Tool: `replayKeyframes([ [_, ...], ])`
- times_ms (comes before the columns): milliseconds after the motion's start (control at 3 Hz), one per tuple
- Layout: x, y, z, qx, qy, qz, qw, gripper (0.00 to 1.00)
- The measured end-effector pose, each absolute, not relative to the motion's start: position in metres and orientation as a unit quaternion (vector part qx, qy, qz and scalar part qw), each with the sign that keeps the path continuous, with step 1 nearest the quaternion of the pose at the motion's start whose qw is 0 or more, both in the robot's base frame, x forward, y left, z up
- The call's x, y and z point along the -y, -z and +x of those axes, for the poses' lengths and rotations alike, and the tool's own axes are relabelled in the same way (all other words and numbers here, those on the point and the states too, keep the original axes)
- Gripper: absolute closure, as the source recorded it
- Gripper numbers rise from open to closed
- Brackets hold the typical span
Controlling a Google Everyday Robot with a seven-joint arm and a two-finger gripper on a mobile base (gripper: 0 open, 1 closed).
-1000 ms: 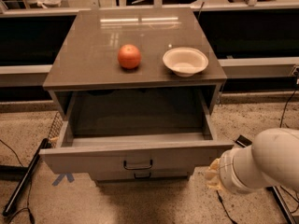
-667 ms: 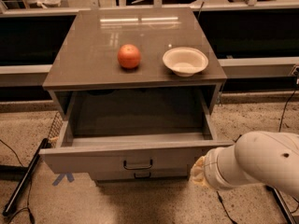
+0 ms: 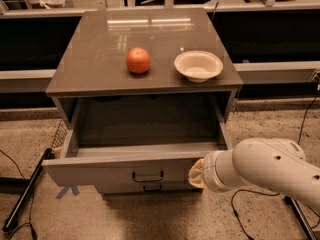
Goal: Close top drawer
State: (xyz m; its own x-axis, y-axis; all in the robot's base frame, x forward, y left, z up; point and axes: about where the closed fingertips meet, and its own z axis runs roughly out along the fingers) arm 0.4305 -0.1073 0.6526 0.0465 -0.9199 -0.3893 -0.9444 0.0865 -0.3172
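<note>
The top drawer (image 3: 115,171) of the grey-brown cabinet is pulled far out and looks empty inside. Its flat front faces me, with a small dark bail handle (image 3: 147,176) at centre. My white arm reaches in from the lower right. The gripper (image 3: 196,174) is at the right part of the drawer front, right of the handle, with its fingers visible just left of the wrist.
On the cabinet top (image 3: 100,49) stand an orange-red round fruit (image 3: 138,60) and an empty white bowl (image 3: 198,65). A lower drawer's handle (image 3: 152,188) peeks under the open drawer. A black bar (image 3: 25,194) and cables lie on the floor left; a blue tape mark (image 3: 67,190) is nearby.
My arm has swung left from the lower right corner, bringing the gripper up to the right side of the drawer front. The drawer has not moved.
</note>
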Motion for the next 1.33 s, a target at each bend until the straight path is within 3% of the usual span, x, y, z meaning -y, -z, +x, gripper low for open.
replayKeyframes([
  [1333, 0.093, -0.636, 0.498, -0.687, -0.044, -0.668, 0.281, 1.0],
])
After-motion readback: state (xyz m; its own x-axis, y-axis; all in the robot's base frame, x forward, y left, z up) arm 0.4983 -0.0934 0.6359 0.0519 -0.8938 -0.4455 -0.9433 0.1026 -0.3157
